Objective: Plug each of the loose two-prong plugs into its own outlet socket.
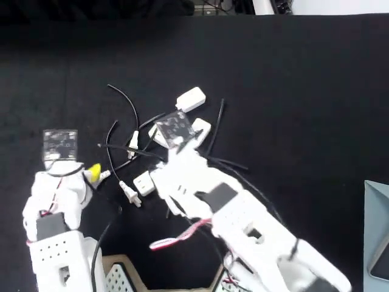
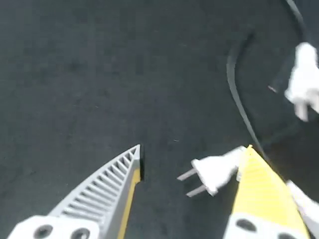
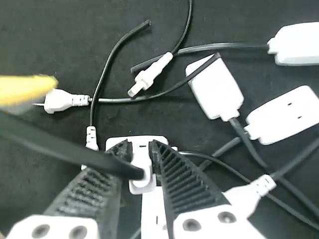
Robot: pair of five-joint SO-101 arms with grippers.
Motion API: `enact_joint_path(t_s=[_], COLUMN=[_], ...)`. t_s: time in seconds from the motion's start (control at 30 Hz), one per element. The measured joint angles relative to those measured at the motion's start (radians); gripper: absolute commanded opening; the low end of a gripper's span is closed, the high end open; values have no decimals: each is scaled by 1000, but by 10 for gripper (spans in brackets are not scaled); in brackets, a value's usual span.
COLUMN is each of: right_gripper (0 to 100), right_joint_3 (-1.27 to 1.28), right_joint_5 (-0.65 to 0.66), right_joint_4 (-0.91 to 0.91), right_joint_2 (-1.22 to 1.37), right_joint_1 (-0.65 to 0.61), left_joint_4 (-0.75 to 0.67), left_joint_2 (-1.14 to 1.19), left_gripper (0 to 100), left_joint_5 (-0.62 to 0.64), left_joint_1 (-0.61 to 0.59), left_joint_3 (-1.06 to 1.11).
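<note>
My left gripper point(image 2: 193, 149) stands open low over the black table. A white two-prong plug point(image 2: 212, 172) lies against its yellow finger point(image 2: 259, 184), prongs pointing into the gap; the same plug point(image 1: 104, 176) shows in the high view. My right gripper point(image 3: 139, 148) is shut on a white plug body point(image 3: 139, 181) whose thick black cable point(image 3: 60, 147) runs off across one finger. Directly under its tips lies a white outlet socket point(image 3: 115, 143), which also shows in the high view point(image 1: 144, 182). Two more loose plugs point(image 1: 132, 146) point(image 1: 129, 193) lie between the arms.
Three other white sockets point(image 3: 214, 87) point(image 3: 286, 114) point(image 3: 294, 42) lie beyond the right gripper among tangled black cables. A grey box point(image 1: 378, 231) sits at the table's right edge. Black cloth stretches open toward the back and right.
</note>
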Motion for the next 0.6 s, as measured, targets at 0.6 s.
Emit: enact_joint_path(t_s=[0.6], right_gripper=[11], right_joint_3=[-150], right_joint_5=[-6], right_joint_4=[-87], right_joint_2=[356], right_joint_1=[-87], left_joint_4=[0], left_joint_2=[-204], left_gripper=[310], left_joint_5=[81], left_joint_1=[-64], left_joint_3=[78])
